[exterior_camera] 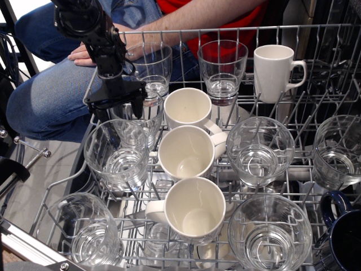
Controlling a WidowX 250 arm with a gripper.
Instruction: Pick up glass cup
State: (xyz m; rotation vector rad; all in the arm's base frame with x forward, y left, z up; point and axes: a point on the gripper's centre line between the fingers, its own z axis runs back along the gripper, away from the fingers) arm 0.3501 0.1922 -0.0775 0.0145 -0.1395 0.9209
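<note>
No readable text, labels, brands or numbers appear on anything.

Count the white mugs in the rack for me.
4. One upright white mug stands at the back right. Three form a centre column: rear mug, middle mug, front mug. Others could be hidden beyond the frame edges.

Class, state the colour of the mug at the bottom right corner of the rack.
Dark blue mug, seen only partly, in the observation.image view.
</note>
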